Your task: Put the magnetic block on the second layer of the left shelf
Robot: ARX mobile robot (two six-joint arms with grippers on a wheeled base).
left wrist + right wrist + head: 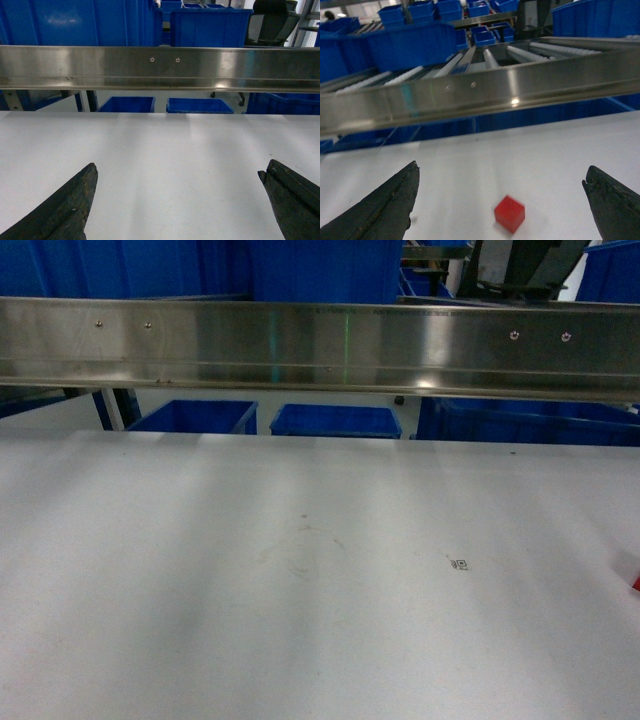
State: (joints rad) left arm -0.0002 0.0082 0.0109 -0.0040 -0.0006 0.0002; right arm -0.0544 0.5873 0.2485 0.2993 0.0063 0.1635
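Note:
The magnetic block (509,213), a small red cube, lies on the white tabletop (470,165) in the right wrist view, slightly blurred. My right gripper (501,170) is open and wide, with the cube between its dark fingers and touching neither. A red sliver (636,583) shows at the right edge of the head view. The steel shelf layer has a shiny front rail (470,95) and white roller tracks (540,50) above and beyond the cube. My left gripper (179,170) is open over bare table, facing the same rail (160,67). Neither gripper appears in the head view.
The rail (320,345) spans the head view above the table's far edge. Blue bins (335,420) stand under it, and more blue bins (410,45) sit on the rollers. An office chair (272,22) stands behind at the right.

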